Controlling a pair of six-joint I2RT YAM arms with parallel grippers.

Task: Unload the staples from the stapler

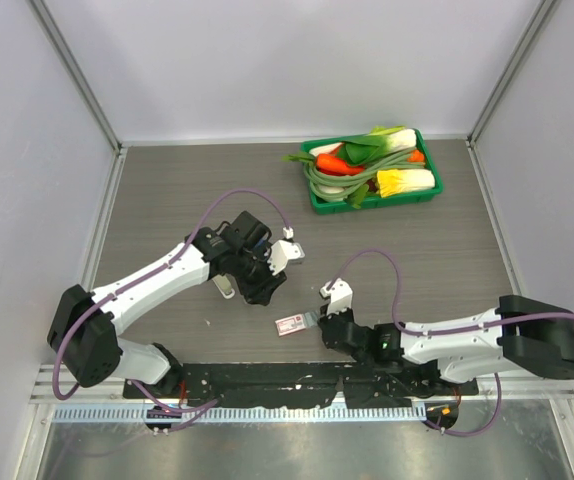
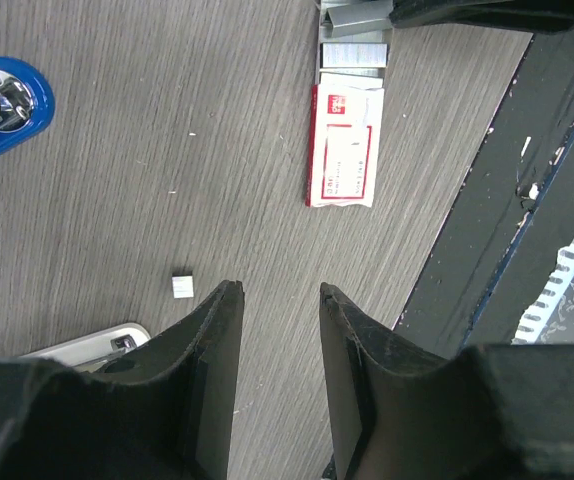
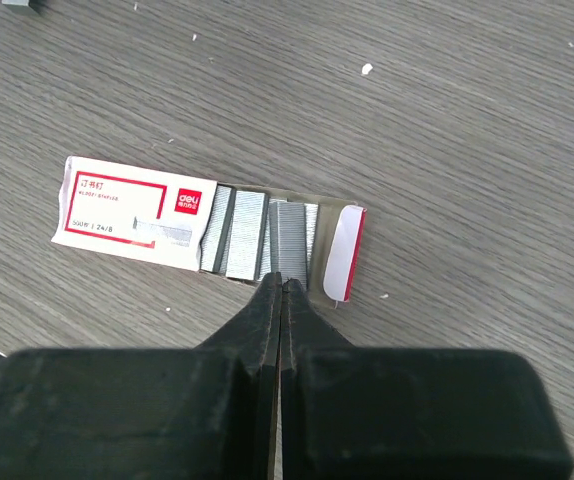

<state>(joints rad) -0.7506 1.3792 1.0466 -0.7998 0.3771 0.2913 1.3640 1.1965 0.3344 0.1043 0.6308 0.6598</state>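
The stapler point(image 2: 5, 112) shows only as a blue rounded end with a chrome part at the top left of the left wrist view. My left gripper point(image 2: 277, 290) hangs open over bare table, nothing between its fingers. A tiny loose staple piece point(image 2: 182, 286) lies just left of it. Silvery staples point(image 3: 259, 236) lie in strips in the open end of a red-and-white box point(image 3: 127, 210). My right gripper point(image 3: 282, 281) is shut, its tips at the near edge of those strips, with nothing seen held. In the top view it point(image 1: 319, 319) sits right of the box point(image 1: 289, 325).
A green tray point(image 1: 312, 201) of toy vegetables stands at the back right. A pale grey piece point(image 2: 92, 345) lies beside my left finger. The black mounting plate point(image 1: 267, 381) runs along the near edge. Pale walls enclose the table.
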